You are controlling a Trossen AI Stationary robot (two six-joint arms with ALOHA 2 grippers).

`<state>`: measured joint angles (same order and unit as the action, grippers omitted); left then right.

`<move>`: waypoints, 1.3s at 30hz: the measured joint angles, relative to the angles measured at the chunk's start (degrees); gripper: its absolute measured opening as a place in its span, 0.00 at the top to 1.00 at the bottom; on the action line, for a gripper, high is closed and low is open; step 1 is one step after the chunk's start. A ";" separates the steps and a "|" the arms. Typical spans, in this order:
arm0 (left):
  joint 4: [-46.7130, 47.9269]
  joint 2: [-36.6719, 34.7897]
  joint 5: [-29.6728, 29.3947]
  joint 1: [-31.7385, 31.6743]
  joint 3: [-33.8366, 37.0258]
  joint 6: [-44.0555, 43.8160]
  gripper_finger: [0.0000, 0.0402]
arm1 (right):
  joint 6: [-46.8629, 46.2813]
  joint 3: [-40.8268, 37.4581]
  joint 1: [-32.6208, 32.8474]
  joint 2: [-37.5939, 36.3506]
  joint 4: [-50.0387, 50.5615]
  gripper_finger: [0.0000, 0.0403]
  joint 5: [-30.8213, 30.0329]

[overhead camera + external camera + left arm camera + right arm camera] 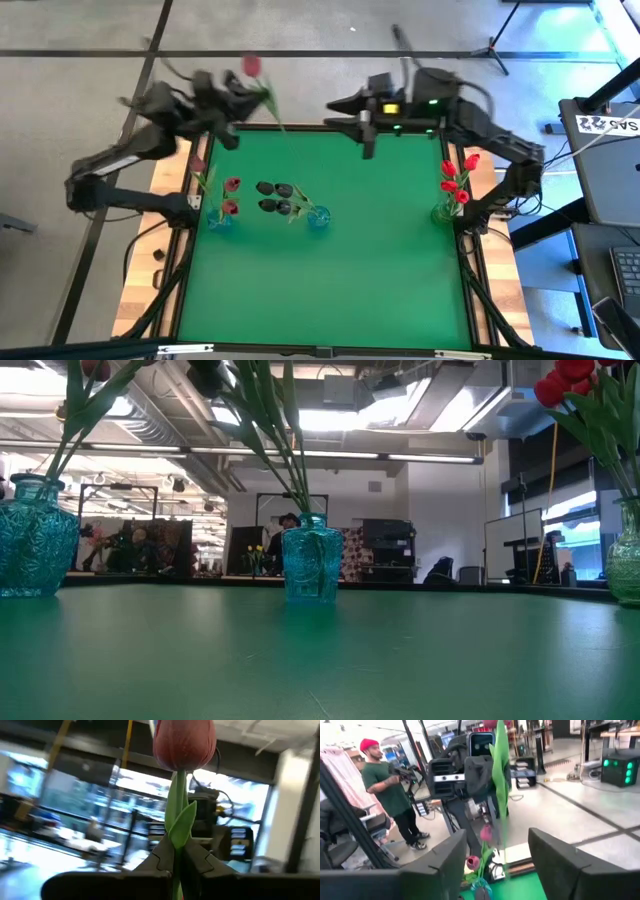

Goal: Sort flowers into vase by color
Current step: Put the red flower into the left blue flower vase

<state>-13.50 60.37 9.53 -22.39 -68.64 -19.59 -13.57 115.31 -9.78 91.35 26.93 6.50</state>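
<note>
My left gripper point(245, 95) hovers above the table's far left corner, shut on a pinkish-red tulip point(251, 65) whose stem trails back over the far edge. In the left wrist view the bud point(184, 742) stands above the fingers. My right gripper point(340, 110) is open at the far edge, facing the left arm and touching nothing; its fingers spread wide in the right wrist view point(495, 850). A left blue vase point(218, 218) holds pinkish-red tulips. A middle blue vase point(318, 216) holds black tulips point(275, 197). A green vase point(445, 210) holds red tulips point(455, 175). My left gripper pinches the tulip's green stem point(176, 851) between its two fingers, a short way below the bud, where a narrow leaf point(182, 822) wraps it. The fingers lie across the stem. The flower is lifted clear of the table, and its long lower stem point(280, 125) trails past the gripper.
The three vases stand in a row across the middle of the green mat point(330, 290), also seen in the low view point(310, 560). The mat's near half is bare. A person in a green shirt point(390, 785) stands beyond the table's left side.
</note>
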 joint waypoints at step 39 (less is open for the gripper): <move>49.75 -40.15 -6.62 8.19 16.62 6.67 1.00 | -6.31 -0.07 7.89 -8.81 18.73 0.44 -22.54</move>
<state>36.25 20.22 2.91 -14.19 -52.03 -12.93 -19.88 115.24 -1.89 82.54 45.65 -16.03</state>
